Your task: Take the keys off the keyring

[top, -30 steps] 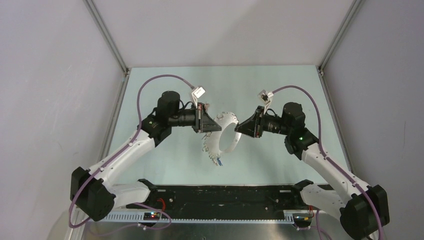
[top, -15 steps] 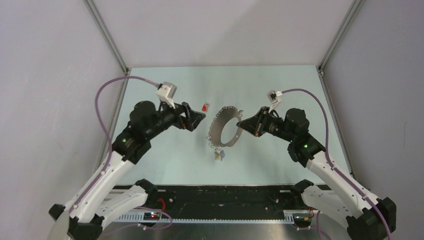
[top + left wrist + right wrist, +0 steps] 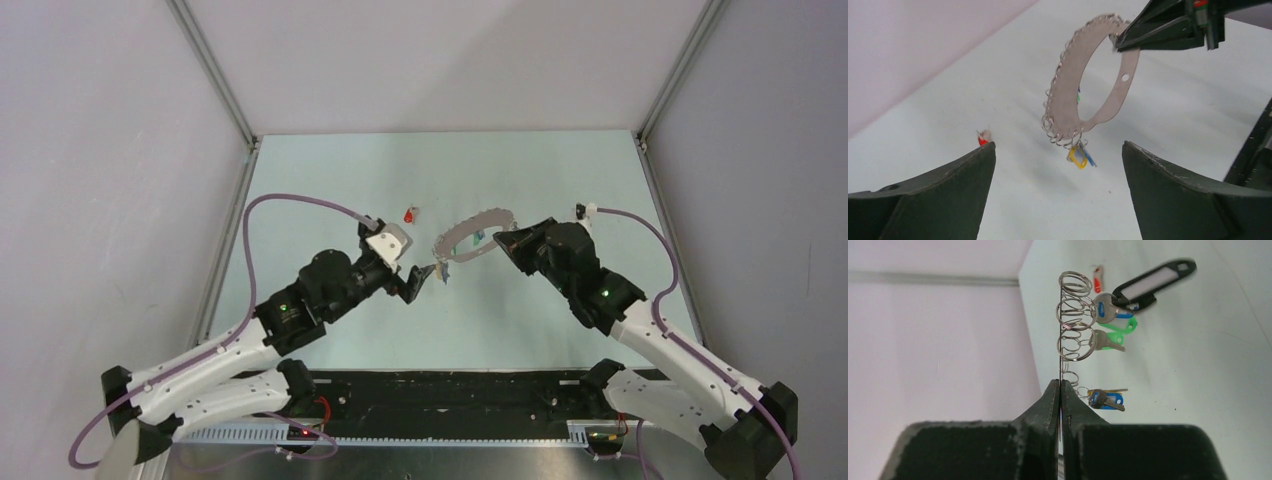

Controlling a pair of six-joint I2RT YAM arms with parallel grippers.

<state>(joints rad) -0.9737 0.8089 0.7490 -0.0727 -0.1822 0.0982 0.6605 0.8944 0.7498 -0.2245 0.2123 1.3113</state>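
We see the right gripper pinched tight on the rim of the keyring, which it holds on edge in the air over the middle of the desk. The keys, with blue, green and black tags, hang from small split rings along that rim. The left gripper hovers near the keyring's left end, its fingers spread wide apart. A lone red-tagged key lies on the desk, nearer the far edge.

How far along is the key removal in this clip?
Done: one red-tagged key lies loose on the table, off the keyring. In hand: the right gripper, jaws shut, clamps the ring's rim; the left gripper is open and empty. Left: black-, green-, blue- and yellow-tagged keys hang on it.
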